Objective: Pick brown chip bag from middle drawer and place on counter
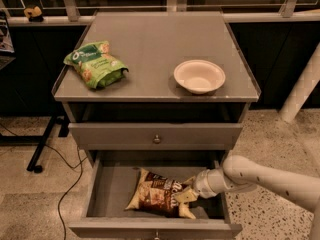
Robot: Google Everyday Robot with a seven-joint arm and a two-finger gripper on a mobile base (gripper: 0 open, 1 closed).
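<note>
Pincer (186,194): touching end of brown chip bag (155,196), middle drawer (110,189); its grip we cannot tell. We advise lifting slowly, clearing walls.

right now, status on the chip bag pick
Gripper in the middle drawer, at right end of the brown chip bag. Bag lies on the drawer floor. Counter holds green snack bag and bowl.

Gripper (186,194): inside the middle drawer (110,191), at the right end of the brown chip bag (156,196), covering part of that end.
Brown chip bag: lettering cannot be read.
Middle drawer: front panel cut off by the bottom edge.
Arm (270,180): runs out of view at the right edge.
Small object (33,12) on the rear ledge (45,20), top left: cannot be identified.
</note>
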